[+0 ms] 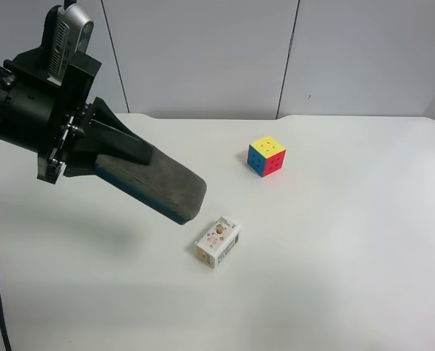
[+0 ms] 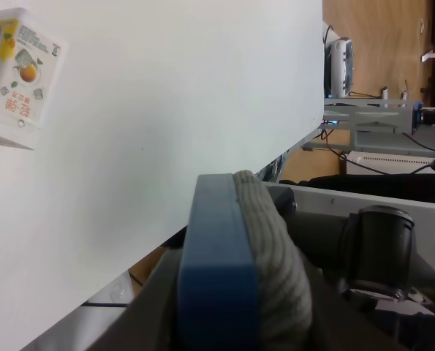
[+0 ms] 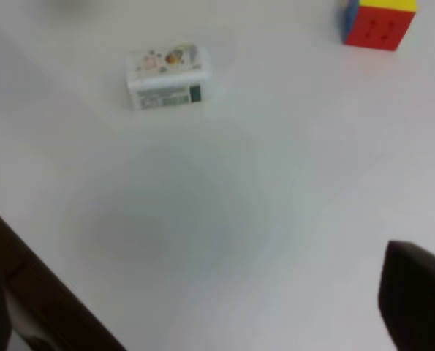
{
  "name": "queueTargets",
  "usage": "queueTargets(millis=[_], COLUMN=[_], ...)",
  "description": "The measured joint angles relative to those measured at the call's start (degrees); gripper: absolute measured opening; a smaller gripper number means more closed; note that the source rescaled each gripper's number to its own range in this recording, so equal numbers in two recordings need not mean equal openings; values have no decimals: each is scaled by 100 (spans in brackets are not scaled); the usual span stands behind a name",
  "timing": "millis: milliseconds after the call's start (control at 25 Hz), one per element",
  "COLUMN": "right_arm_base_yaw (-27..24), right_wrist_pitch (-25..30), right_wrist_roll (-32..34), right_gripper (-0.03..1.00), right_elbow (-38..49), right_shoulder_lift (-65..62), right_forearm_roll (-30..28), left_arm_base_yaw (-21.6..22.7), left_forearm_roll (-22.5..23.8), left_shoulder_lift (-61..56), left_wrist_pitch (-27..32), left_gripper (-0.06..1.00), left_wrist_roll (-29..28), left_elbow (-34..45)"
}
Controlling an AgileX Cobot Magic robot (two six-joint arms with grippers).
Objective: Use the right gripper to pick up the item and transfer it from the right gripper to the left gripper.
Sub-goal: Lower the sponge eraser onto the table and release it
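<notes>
The left hand (image 1: pixel 118 157) is clamped on a blue-backed grey felt eraser (image 1: pixel 166 186) and holds it tilted in the air above the white bench (image 1: pixel 349 263). The right hand (image 3: pixel 202 292) stands wide, with nothing between its fingers. On the bench lie a small orange-printed carton (image 1: pixel 218 242) and, well apart from it, a puzzle cube (image 1: pixel 267 156).

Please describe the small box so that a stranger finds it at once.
Two small things lie apart on the white table. The box is the white oblong carton printed with orange fruit; its neighbour is a red, yellow and blue cube.
</notes>
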Motion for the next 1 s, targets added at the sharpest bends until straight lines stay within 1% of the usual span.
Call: queueTargets(millis=[160,680,800,1000], right_arm_base_yaw=[0,-56,-385,-1312], right_wrist_pitch=[-67,-85,-85,-89], right_wrist_roll=[136,140,140,140], right_gripper=[99,99,99,99], right_elbow=[39,39,39,39], right_shoulder_lift=[0,0,0,-102], right_forearm_roll=[-39,-39,-39,-39], left_arm_base_yaw=[0,0,0,0], left_forearm_roll=[0,11,17,22], left_shoulder_lift=[0,0,0,0], left_wrist_pitch=[-4,-54,-54,-84], left_gripper=[2,2,2,2], left_wrist_roll=[6,25,86,168], left_elbow=[0,0,0,0])
